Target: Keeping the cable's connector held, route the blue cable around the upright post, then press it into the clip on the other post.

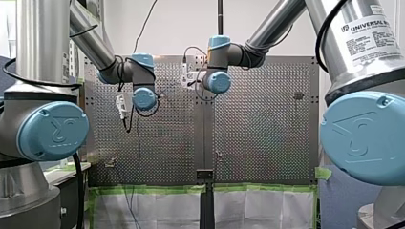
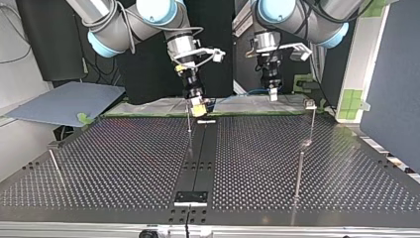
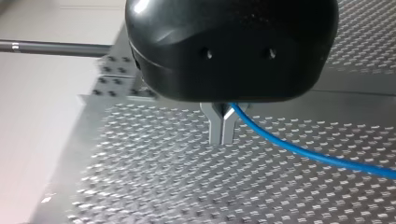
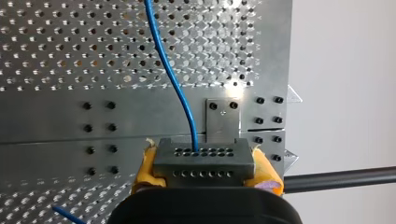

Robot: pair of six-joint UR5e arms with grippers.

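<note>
Connector (image 4: 204,161) is a grey block with two rows of little holes. My right gripper (image 4: 205,164) has it squeezed between its yellow pads (image 4: 145,170), one on each side. The blue cable (image 4: 177,88) comes out of the block's upper row and runs away over the perforated table (image 4: 70,46), curving a bit as it goes. Just ahead of the connector there's a small metal plate (image 4: 223,119) held down by two screws, and a dark rod (image 4: 336,179) sticks out beside the gripper.

Further along the cable, my left gripper (image 3: 222,135) has its metal fingers (image 3: 215,128) pressed together. The cable comes out right at their root, under the black body, so it looks pinched there. From that point it trails off low over the table.

In the top view both grippers hang over the table's far edge, near each other, with the cable strung between them. A thin post (image 2: 189,121) stands just under the right gripper, next to the table's centre strip; can't tell if the cable touches it. The clip post (image 2: 313,126) is off at that view's right with the clip (image 2: 310,104) on top, and the cable is apart from it.

As for writing, the only readable bit is the label (image 1: 370,31) on my right arm in the front view: "UNIVERSAL R…", then it's cut off. The print under it is too small to read. Green tape (image 1: 153,189) runs along the table's edge in that view.
</note>
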